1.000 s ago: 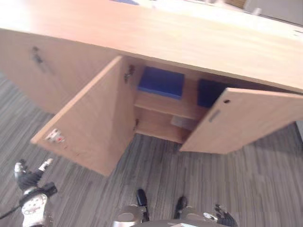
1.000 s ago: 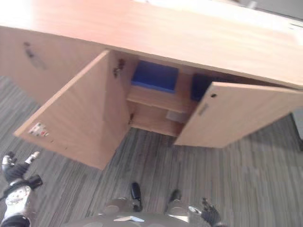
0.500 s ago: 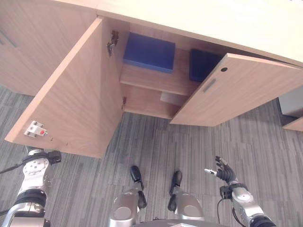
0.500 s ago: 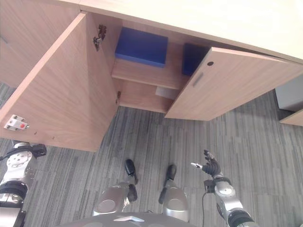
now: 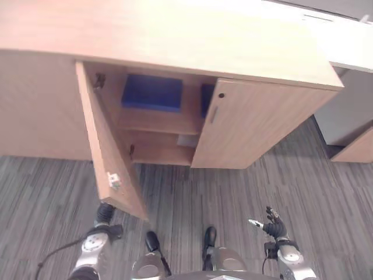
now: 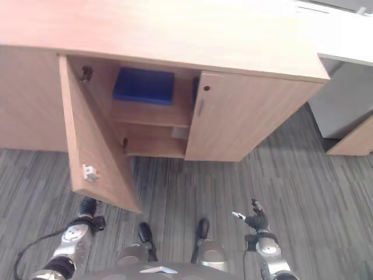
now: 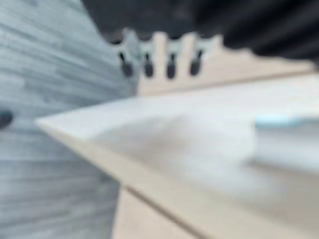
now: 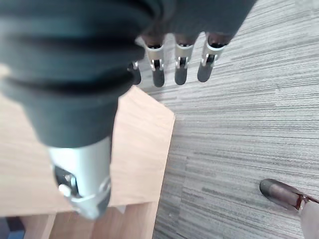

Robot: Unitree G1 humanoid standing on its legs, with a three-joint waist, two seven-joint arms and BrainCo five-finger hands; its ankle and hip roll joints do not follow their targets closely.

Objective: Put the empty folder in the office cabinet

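A blue folder point(image 5: 151, 92) lies flat on the upper shelf of the wooden cabinet point(image 5: 175, 46). A second blue thing point(image 5: 207, 99) stands beside it, half hidden by the right door point(image 5: 250, 128), which is almost closed. The left door point(image 5: 108, 157) stands out towards me. My left hand point(image 5: 105, 213) is low at that door's bottom corner; in the left wrist view its fingers point(image 7: 149, 62) are straight against the wood and hold nothing. My right hand point(image 5: 273, 224) hangs over the carpet at the lower right, its fingers point(image 8: 179, 64) straight and empty.
A pale sheet point(image 5: 187, 140) lies on the cabinet's lower shelf. A grey unit point(image 5: 349, 111) and a wooden corner point(image 5: 358, 153) stand to the right of the cabinet. Striped grey carpet point(image 5: 245, 192) covers the floor in front.
The view has shifted. The right door has swung from half open to almost closed. The left door has swung in from wide open, and my left hand now sits at its bottom corner.
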